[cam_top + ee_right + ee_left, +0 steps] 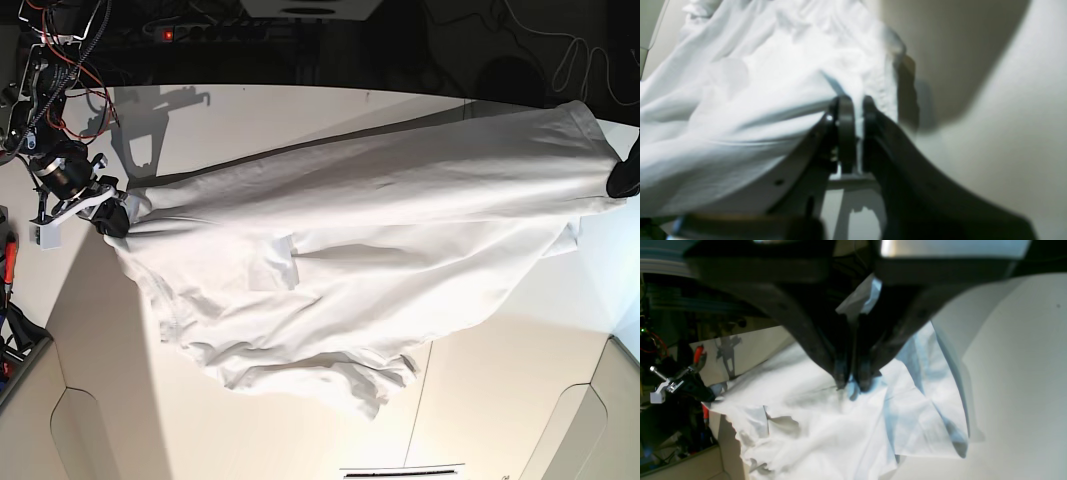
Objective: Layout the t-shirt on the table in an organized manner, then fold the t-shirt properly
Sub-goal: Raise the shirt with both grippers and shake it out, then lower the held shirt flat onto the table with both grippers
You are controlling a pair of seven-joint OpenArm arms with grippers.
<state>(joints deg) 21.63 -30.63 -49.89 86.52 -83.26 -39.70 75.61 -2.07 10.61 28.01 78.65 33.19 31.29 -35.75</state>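
Observation:
The white t-shirt (380,230) hangs stretched between my two grippers above the table (260,430), its lower part sagging in wrinkled folds. At the left of the base view, my right gripper (112,218) is shut on one edge of the cloth. The right wrist view shows that gripper (855,106) with a fold of t-shirt (750,110) pinched between its fingers. My left gripper (626,180) holds the other end at the right edge. In the left wrist view, this gripper (853,383) is shut on bunched t-shirt (826,426), and the right gripper (695,386) shows far off.
Cables and a power strip (180,32) lie behind the table's far edge. Beige cut-out corners sit at the near left (85,440) and near right (590,430). A thin dark seam line (400,468) marks the near middle. Bare tabletop (1023,373) lies beside the shirt.

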